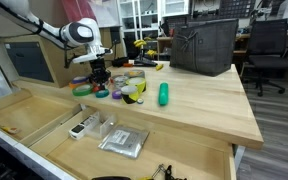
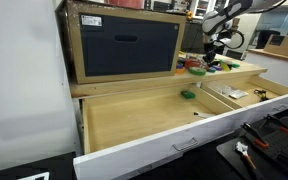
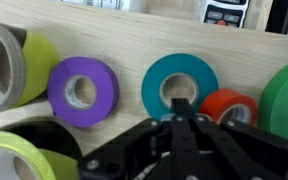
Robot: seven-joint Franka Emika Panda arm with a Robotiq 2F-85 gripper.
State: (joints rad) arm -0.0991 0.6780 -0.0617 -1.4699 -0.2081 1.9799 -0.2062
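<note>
Gripper [image 3: 180, 110] hanging low over the tape rolls, jaws clenched on nothing.
Teal roll [image 3: 156, 82] sits straight ahead of the shut tips, which overlap its near rim in the wrist view. Purple roll [image 3: 62, 88] lies off to one side and orange roll [image 3: 217, 101] just beside on the other, all flat on the wooden table [image 3: 124, 40].

My arm [image 1: 39, 27] reaches in nearly level from the upper corner in an exterior view, then drops at the white wrist [image 1: 82, 33] so my pincer [image 1: 99, 72] points straight down. The fingertips [image 3: 173, 112] are pinched tight together in the wrist view — no gap at all.
</note>
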